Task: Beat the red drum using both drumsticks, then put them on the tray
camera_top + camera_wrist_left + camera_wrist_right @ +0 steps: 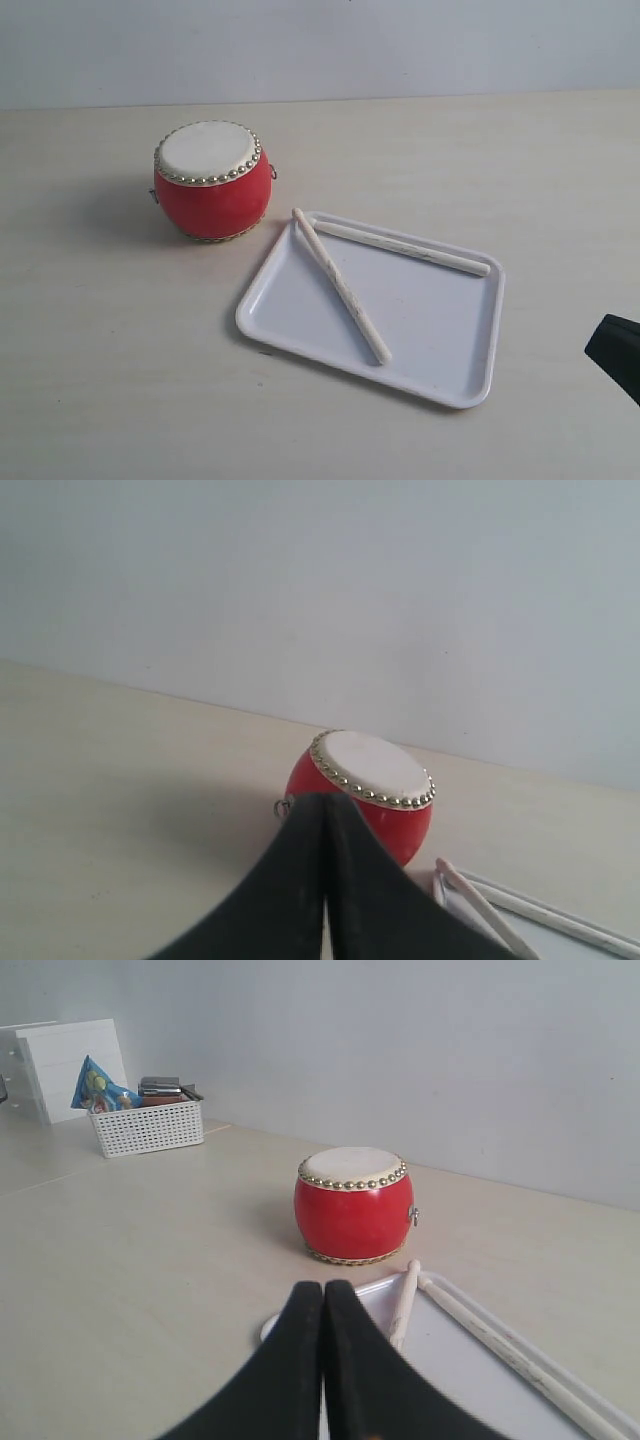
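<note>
The red drum (211, 182) stands upright on the table, left of the white tray (455, 372). Both drumsticks lie in the tray: one drumstick (341, 285) runs diagonally with its tip over the rim near the drum, the other drumstick (400, 247) lies along the far rim. My left gripper (326, 802) is shut and empty, with the drum (362, 795) just beyond it. My right gripper (324, 1288) is shut and empty, short of the tray (455, 1365), with the drum (352, 1205) further off. Only a dark corner of the right arm (615, 350) shows at the exterior view's right edge.
A white mesh basket (148, 1126) with packets and a white box (62, 1063) stand far off on the table in the right wrist view. A plain pale wall runs behind the table.
</note>
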Robot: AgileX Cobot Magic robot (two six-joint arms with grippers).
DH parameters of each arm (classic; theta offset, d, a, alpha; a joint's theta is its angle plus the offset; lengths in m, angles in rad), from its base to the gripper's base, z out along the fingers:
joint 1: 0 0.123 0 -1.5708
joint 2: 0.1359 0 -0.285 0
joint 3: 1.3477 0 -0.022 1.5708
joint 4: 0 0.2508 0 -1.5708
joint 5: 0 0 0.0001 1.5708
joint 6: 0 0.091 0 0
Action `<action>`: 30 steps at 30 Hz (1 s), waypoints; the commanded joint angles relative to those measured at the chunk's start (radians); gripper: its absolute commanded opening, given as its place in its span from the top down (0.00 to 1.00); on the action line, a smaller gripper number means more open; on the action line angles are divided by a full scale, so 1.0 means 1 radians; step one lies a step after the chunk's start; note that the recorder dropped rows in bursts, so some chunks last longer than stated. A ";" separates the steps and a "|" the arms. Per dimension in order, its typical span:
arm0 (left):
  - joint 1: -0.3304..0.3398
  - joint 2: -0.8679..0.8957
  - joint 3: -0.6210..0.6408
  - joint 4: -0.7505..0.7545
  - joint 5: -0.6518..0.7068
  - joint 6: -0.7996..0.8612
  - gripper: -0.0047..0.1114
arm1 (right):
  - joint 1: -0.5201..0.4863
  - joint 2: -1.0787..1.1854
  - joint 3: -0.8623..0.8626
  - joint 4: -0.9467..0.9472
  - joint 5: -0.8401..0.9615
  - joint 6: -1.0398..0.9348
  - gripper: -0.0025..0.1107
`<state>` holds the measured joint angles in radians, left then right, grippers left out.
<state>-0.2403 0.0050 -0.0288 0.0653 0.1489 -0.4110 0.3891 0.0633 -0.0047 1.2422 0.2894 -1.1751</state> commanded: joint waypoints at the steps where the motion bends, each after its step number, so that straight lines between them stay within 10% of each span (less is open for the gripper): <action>1: 0.002 -0.005 0.005 -0.002 -0.001 0.078 0.96 | 0.000 -0.005 0.005 0.006 -0.001 0.000 0.98; 11: 0.000 -0.005 0.005 -0.232 0.005 0.157 0.96 | 0.000 -0.005 0.005 0.006 -0.001 0.000 0.98; 19: 0.000 -0.005 0.005 -1.179 0.073 1.236 0.96 | 0.000 -0.005 0.005 0.006 0.001 0.000 0.98; 24: 0.000 -0.005 0.005 -1.789 0.399 2.083 0.96 | 0.000 -0.005 0.005 0.006 0.001 0.000 0.98; 30: 0.000 -0.005 0.005 -1.810 0.533 2.118 0.96 | 0.000 -0.005 0.005 0.006 0.001 0.000 0.98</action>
<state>-0.2403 0.0050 -0.0288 -1.7079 0.6517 1.6907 0.3891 0.0633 -0.0047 1.2446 0.2894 -1.1751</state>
